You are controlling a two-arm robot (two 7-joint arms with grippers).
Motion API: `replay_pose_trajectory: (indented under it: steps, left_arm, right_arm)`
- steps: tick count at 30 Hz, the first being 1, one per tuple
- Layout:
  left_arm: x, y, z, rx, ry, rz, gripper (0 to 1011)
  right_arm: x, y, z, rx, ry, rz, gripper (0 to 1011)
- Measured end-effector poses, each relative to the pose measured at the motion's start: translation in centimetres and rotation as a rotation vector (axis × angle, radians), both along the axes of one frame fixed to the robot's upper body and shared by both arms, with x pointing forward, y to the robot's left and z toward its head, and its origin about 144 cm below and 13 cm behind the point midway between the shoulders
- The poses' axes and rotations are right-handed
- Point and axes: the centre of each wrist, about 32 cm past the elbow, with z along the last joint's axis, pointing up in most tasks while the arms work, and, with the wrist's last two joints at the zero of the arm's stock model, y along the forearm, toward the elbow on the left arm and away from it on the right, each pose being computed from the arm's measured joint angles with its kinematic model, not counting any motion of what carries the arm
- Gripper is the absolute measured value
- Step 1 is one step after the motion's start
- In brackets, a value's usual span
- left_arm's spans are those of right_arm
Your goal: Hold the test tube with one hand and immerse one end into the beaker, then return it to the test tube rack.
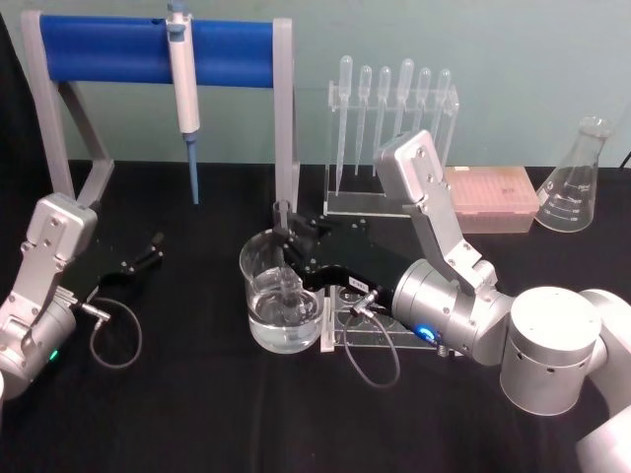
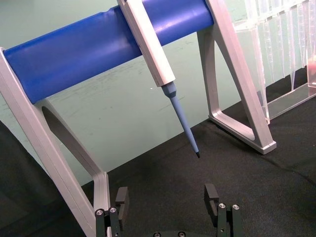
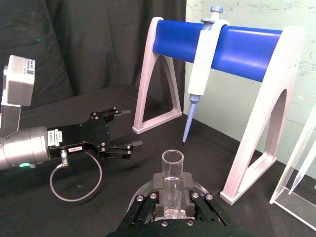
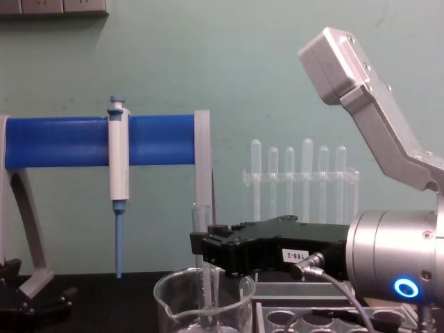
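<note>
The right arm's silver wrist with its blue ring lies low just right of the beaker (image 1: 256,301), above the test tube rack (image 1: 338,337). From there the right gripper (image 1: 294,248) reaches level over the beaker's rim. Its fingers (image 3: 189,183) are clamped on the test tube (image 3: 173,174), which stands upright with its lower end inside the beaker. Well left of the beaker, the left gripper (image 1: 153,246) rests low with its fingers (image 2: 211,195) spread apart. Behind the beaker stands the blue-barred stand (image 1: 158,51), with a white-and-blue pipette (image 1: 183,69) hanging from it.
</note>
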Motion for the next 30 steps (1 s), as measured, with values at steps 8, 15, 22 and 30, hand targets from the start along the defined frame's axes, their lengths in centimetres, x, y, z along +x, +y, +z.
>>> replay_pose_trajectory:
  steps: [8,15,22,30]
  left_arm:
    - [0.00,0.00,0.00,0.000,0.000,0.000,1000]
    - [0.00,0.00,0.00,0.000,0.000,0.000,1000]
    - [0.00,0.00,0.00,0.000,0.000,0.000,1000]
    - [0.00,0.00,0.00,0.000,0.000,0.000,1000]
  right_arm:
    - [0.00,0.00,0.00,0.000,0.000,0.000,221]
    - [0.00,0.00,0.00,0.000,0.000,0.000,222]
    - [0.00,0.00,0.00,0.000,0.000,0.000,222]
    - [0.00,0.00,0.00,0.000,0.000,0.000,222]
